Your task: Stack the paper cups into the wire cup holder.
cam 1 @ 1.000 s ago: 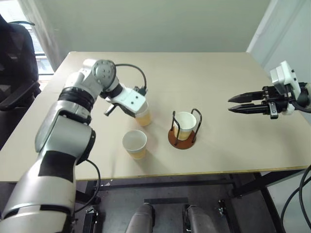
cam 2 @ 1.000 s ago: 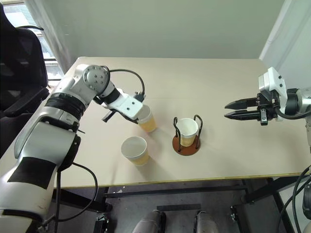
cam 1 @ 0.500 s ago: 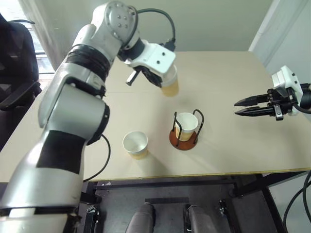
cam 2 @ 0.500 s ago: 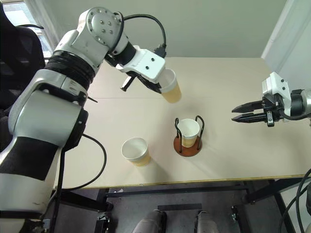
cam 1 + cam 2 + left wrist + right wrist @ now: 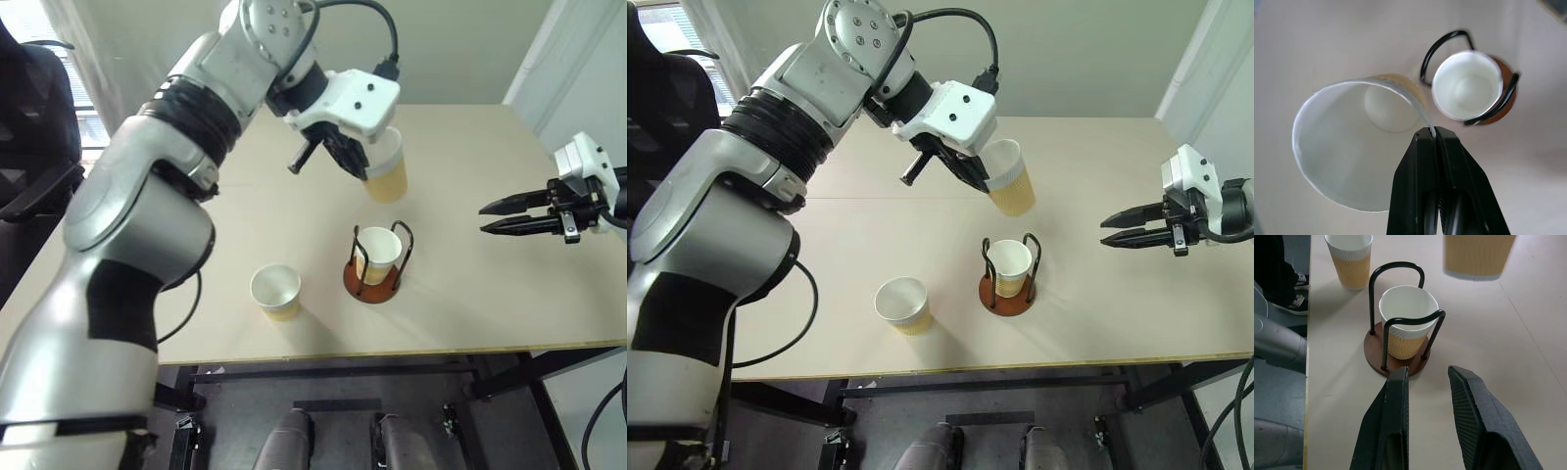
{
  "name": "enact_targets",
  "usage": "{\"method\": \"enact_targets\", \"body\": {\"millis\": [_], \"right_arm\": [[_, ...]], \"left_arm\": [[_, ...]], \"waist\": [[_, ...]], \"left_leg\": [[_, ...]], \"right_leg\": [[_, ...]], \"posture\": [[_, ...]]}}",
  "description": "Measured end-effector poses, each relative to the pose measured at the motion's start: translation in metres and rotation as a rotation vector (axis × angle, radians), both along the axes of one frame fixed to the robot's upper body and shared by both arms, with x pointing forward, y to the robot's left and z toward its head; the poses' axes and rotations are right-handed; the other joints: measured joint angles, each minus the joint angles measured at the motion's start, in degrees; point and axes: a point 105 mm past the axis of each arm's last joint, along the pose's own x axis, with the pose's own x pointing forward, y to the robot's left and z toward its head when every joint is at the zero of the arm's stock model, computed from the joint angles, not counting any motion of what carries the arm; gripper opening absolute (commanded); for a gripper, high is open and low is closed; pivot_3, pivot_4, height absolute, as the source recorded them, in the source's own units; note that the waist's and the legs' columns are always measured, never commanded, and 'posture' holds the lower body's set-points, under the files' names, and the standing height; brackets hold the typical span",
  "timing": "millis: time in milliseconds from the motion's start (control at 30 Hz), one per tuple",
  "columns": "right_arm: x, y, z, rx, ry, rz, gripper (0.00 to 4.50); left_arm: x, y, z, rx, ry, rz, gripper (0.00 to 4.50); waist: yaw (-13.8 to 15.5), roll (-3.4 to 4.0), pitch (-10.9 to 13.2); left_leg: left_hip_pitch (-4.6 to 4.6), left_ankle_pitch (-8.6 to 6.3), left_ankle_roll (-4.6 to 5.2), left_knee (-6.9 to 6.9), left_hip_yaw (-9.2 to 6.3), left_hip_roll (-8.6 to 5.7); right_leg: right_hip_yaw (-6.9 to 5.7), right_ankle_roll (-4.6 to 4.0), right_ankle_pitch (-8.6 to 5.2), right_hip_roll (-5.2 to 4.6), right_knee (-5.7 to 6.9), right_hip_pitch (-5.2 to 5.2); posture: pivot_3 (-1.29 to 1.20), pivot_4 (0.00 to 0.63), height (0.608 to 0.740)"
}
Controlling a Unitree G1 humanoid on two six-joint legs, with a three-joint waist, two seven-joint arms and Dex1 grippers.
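table: beige | wall: pale | chair: black | window: bright

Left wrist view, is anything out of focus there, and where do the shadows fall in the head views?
Left wrist view: the held cup's near rim is soft and the left gripper's fingers blur toward the bottom, while the wire cup holder beyond reads sharper. Left eye view: soft, short shadows beside the loose cup on the table.

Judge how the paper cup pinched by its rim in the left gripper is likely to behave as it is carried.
The paper cup hangs tilted from a pinch on one side of its rim by the left gripper, so it probably weighs little. That thin wall may flex or dent. Its tapered shape should nest readily into the cup already in the wire cup holder.
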Motion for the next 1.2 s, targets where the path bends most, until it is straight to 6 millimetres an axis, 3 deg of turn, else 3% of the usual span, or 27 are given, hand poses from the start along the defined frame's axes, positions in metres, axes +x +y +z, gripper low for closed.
{"method": "enact_targets", "body": {"millis": [267, 433, 767, 1200], "right_arm": [[-0.002, -0.001, -0.004, -0.007, 0.013, -0.002, 1.23], [-0.003, -0.001, -0.004, -0.017, 0.012, -0.002, 1.23], [-0.005, -0.004, -0.004, -0.027, 0.02, -0.011, 1.23], [-0.007, -0.002, -0.006, -0.033, 0.02, -0.007, 1.23]], "left_arm": [[-0.004, 0.013, -0.018, 0.119, 0.03, -0.01, 0.06], [-0.009, 0.011, -0.027, 0.143, 0.061, -0.039, 0.06], [-0.014, -0.001, -0.03, 0.133, 0.076, -0.092, 0.06], [-0.005, 0.007, -0.035, 0.211, -0.002, -0.098, 0.06]], "waist": [[0.0, 0.03, 0.01], [0.15, 0.03, 0.01], [0.16, 0.04, 0.01], [0.17, 0.05, 0.02]], "left_leg": [[0.06, -0.01, 0.01, 0.35, -0.09, 0.0], [0.03, -0.02, 0.04, 0.47, -0.12, -0.04], [0.02, -0.05, 0.03, 0.45, -0.12, -0.06], [0.0, -0.06, 0.03, 0.44, -0.13, -0.07]], "right_leg": [[-0.02, 0.01, 0.05, 0.0, 0.01, 0.23], [-0.03, 0.01, 0.05, -0.02, -0.02, 0.33], [-0.04, 0.04, 0.03, -0.03, -0.05, 0.33], [-0.03, 0.06, 0.02, -0.03, -0.09, 0.33]], "posture": [[0.0, 0.15, 0.74], [0.0, 0.15, 0.74], [0.0, 0.15, 0.74], [0.0, 0.15, 0.74]]}}
